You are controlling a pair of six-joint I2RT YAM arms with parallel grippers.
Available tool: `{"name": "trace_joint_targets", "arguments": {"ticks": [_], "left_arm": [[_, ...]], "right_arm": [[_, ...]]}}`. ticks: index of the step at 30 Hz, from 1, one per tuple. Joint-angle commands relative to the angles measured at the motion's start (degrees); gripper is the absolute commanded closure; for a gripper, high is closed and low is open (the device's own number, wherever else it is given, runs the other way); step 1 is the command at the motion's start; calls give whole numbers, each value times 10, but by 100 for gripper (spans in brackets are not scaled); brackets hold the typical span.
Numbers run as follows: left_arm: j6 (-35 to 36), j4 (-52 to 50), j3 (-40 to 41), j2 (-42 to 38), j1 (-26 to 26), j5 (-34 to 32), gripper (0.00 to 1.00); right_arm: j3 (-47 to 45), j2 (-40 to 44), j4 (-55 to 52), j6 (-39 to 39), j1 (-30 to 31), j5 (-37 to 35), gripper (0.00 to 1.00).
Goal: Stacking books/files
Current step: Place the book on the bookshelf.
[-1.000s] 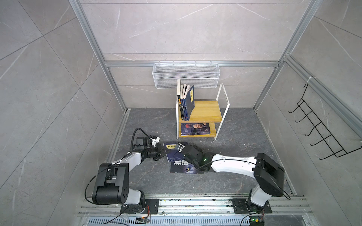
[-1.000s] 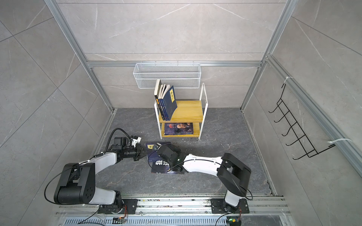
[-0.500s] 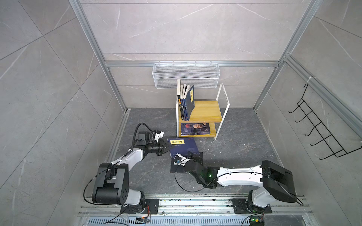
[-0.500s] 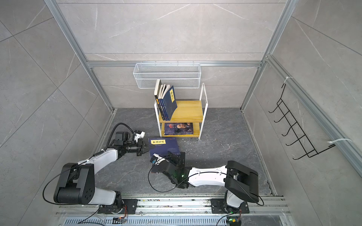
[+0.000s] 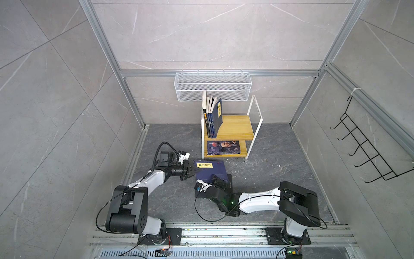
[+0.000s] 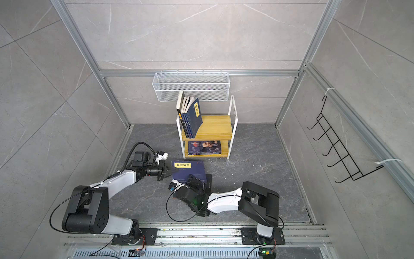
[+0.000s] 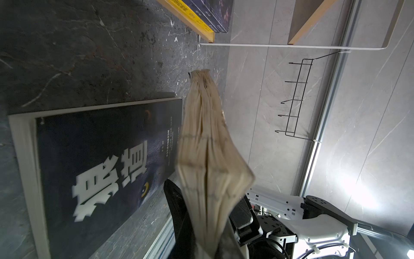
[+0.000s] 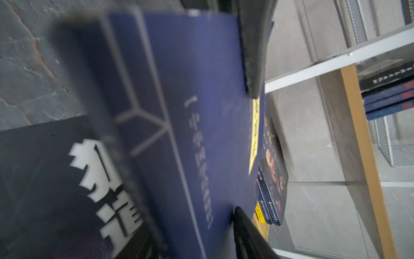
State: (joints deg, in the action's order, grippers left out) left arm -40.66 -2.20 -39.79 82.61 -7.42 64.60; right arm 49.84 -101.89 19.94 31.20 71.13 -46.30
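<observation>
Navy-covered, the yellow-labelled book (image 5: 209, 172) hangs tilted over the black book (image 7: 89, 157) on the desk (image 5: 268, 179): left jaws clench its side edge to carry it, while right jaws stand released around its near edge.

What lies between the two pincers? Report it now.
The navy book: the left pincer clamps its edge, and the right pincer is open over its opposite corner. Both top views show it.
</observation>
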Motion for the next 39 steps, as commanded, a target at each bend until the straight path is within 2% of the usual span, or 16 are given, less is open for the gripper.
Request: {"name": "trace_joint_targets", "arguments": {"ticks": [1,3,5,6,8,11,14,15,17,20,24,27,31,32,33,39], "left_arm": [[14,2,-14,1,-1,43,100],[14,1,-16,1,-1,47,100],[17,-7,-18,-2,-1,51,100],[21,-8,-16,-4,-1,51,100],[34,-9,-9,-4,-1,40,100],[53,-35,-19,-8,3,27,97],[66,-46,-20,-22,13,12,51],[79,-47,-17,-29,19,6,42],[99,-50,-14,-47,34,0,33],[130,-72,-16,-80,69,-21,26],[159,-63,10,-128,102,-53,20],[158,-43,40,-178,136,-72,18],[207,-47,60,-234,161,-79,16],[216,-50,60,-242,167,-80,13],[228,-57,56,-248,176,-80,0],[339,-155,20,-275,205,-153,0]], "right_arm": [[5,-5,48,22,1,-23,46],[5,-7,53,36,1,-45,48],[0,2,50,39,1,-57,57],[-11,8,63,42,1,-58,68],[-30,16,99,55,1,-64,100],[-39,26,83,66,1,-74,100],[-60,53,74,67,2,-79,100],[-71,60,82,76,2,-84,100],[-84,70,96,99,2,-100,100],[-93,96,71,109,1,-115,100],[-120,126,100,147,-6,-116,100],[-121,136,103,179,-12,-129,100],[-125,153,117,201,-33,-119,100],[-121,154,117,209,-41,-120,100],[-116,152,118,222,-46,-124,100],[-112,144,213,321,-83,-116,100]]}}
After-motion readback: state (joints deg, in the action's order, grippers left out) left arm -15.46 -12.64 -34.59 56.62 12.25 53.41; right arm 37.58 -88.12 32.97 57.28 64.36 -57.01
